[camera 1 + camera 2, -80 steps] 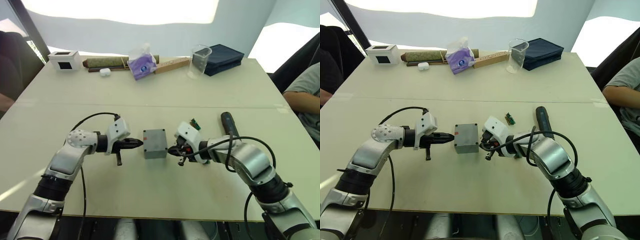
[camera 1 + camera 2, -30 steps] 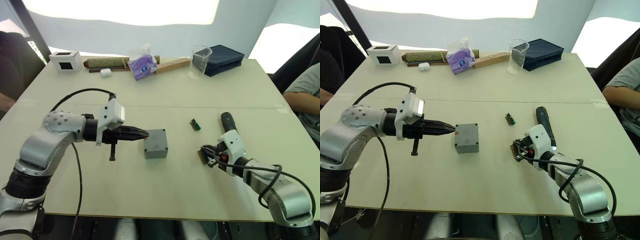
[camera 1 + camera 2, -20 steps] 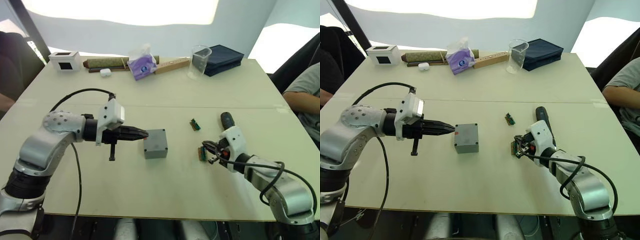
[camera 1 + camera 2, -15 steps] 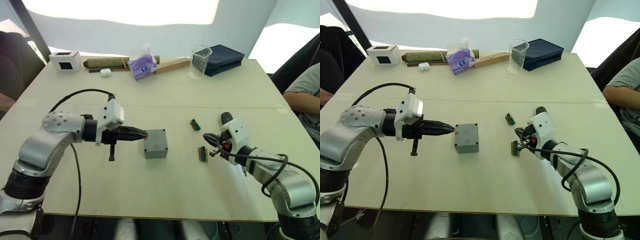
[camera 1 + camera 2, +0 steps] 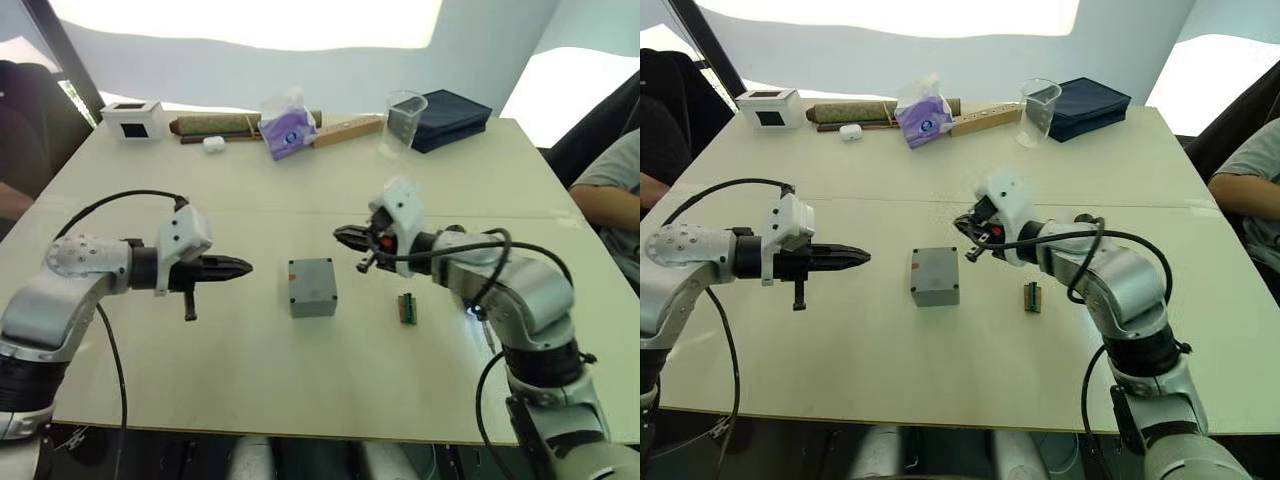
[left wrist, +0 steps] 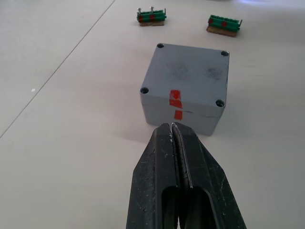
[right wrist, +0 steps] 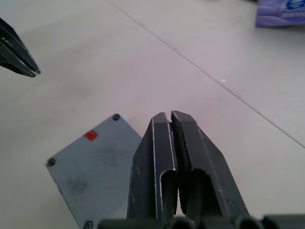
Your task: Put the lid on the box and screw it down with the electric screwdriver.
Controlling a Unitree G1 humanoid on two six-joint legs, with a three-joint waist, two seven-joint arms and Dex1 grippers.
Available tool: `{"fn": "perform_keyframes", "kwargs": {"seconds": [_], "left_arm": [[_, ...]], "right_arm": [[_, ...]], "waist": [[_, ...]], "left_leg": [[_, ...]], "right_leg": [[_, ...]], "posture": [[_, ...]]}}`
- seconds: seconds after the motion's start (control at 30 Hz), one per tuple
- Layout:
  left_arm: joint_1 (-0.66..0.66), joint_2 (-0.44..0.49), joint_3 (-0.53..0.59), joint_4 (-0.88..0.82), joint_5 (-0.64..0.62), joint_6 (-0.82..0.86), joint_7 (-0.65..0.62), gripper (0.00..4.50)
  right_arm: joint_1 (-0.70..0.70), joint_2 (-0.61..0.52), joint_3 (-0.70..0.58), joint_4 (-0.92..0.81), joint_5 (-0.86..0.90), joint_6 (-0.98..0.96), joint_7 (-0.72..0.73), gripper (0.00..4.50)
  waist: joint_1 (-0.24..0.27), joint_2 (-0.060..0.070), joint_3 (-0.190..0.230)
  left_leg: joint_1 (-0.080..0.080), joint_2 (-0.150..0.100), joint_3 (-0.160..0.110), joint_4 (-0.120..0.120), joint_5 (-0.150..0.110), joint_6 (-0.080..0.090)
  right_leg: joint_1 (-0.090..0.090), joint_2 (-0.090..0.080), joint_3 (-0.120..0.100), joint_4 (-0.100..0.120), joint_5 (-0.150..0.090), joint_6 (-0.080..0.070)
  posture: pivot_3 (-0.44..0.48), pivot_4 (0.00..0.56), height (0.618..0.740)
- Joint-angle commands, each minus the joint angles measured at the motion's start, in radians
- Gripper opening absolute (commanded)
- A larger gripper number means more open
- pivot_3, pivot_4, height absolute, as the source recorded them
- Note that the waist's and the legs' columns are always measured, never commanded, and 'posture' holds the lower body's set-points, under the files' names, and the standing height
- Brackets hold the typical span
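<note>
On a pale table [image 5: 300, 400], the lid [image 6: 192, 72] is seated on the box [image 5: 312, 287], apparently unscrewed, flanked by the left gripper [image 5: 243, 266] and right gripper [image 5: 340, 234], both closed and empty.

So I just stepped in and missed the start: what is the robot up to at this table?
It is working around the small grey plastic box, whose flat grey lid already sits on top with screws at its corners. Neither arm holds anything. The left gripper is shut and level with the box, apart from it on its red-marked side. The right gripper, also shut, hovers above the box's far right corner. Two small green circuit parts lie to the right of the box.
</note>
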Motion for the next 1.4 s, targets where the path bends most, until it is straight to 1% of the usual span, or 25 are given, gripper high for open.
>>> {"fn": "perform_keyframes", "kwargs": {"seconds": [0.03, 0.1, 0.37, 0.87, 1.4], "left_arm": [[0.01, 0.007, 0.051, -0.031, -0.013, 0.0, 0.022, 0.0], [0.026, 0.003, 0.059, -0.045, -0.015, 0.001, 0.034, 0.0], [0.048, 0.001, 0.068, -0.081, -0.039, 0.018, 0.053, 0.0], [0.026, -0.009, 0.037, -0.083, -0.04, 0.015, 0.054, 0.0], [0.012, -0.021, 0.024, -0.092, -0.037, 0.023, 0.056, 0.0]], "right_arm": [[-0.044, 0.015, 0.081, 0.048, -0.045, -0.051, 0.029, 0.06], [-0.039, 0.018, 0.101, 0.061, -0.056, -0.07, 0.043, 0.06], [-0.018, 0.021, 0.1, 0.089, -0.086, -0.101, 0.053, 0.06], [0.029, -0.005, 0.076, 0.107, -0.124, -0.124, 0.066, 0.06], [0.022, 0.001, 0.083, 0.108, -0.131, -0.11, 0.087, 0.06]], "waist": [[-0.004, 0.0, 0.0], [-0.006, 0.0, 0.0], [-0.007, 0.0, 0.0], [-0.007, 0.0, 0.0], [-0.008, 0.0, 0.0]], "left_leg": [[0.0, 0.0, 0.0, 0.0, 0.0, 0.0], [0.0, 0.0, 0.0, 0.0, 0.0, 0.0], [0.0, 0.0, 0.0, 0.0, 0.0, 0.0], [0.0, 0.0, 0.0, 0.0, 0.0, 0.0], [0.0, 0.0, 0.0, 0.0, 0.0, 0.0]], "right_leg": [[0.0, 0.0, 0.0, 0.0, 0.0, 0.0], [0.0, 0.0, 0.0, 0.0, 0.0, 0.0], [-0.001, 0.0, 0.0, 0.0, 0.0, 0.0], [-0.001, 0.0, 0.0, 0.001, 0.0, 0.0], [-0.001, 0.0, 0.0, 0.001, 0.0, 0.0]], "posture": [[0.0, 0.15, 0.74], [0.0, 0.15, 0.74], [0.0, 0.15, 0.74], [0.0, 0.15, 0.74], [0.0, 0.15, 0.74]]}}
